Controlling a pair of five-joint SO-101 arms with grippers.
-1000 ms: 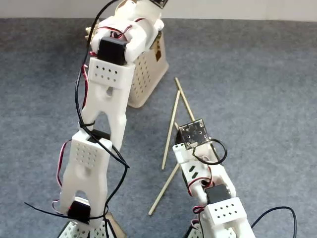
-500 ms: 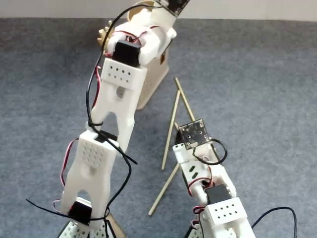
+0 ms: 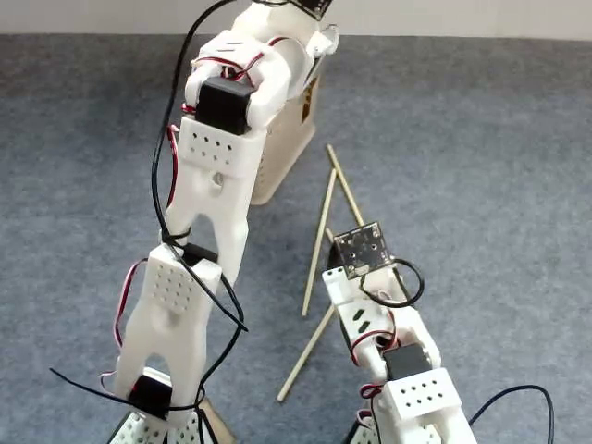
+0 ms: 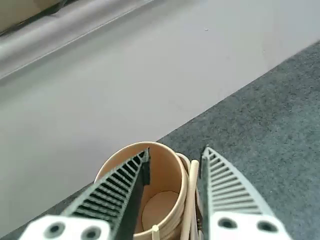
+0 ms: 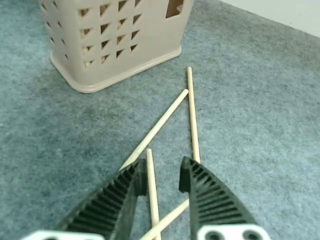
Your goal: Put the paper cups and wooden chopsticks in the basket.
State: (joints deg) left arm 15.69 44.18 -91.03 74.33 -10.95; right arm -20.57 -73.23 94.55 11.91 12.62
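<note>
The left gripper (image 4: 176,151) is at the far edge of the grey carpeted worktop (image 3: 481,185), above the beige perforated plastic basket (image 3: 277,148). Its jaws are moderately apart, straddling the near wall of a tan paper cup (image 4: 167,175). The cup sits in the basket. The thin wooden chopsticks (image 3: 319,245) lie crossed mid-worktop, beside the basket. The right gripper (image 5: 164,162) is low over them, its jaws narrowly parted astride one stick's end.

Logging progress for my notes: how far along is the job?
Done: paper cups and a chopstick in the basket; the left arm hides part of its inside. In hand: nothing; the left gripper is open. Left: chopsticks on the carpet, right gripper open above them.
</note>
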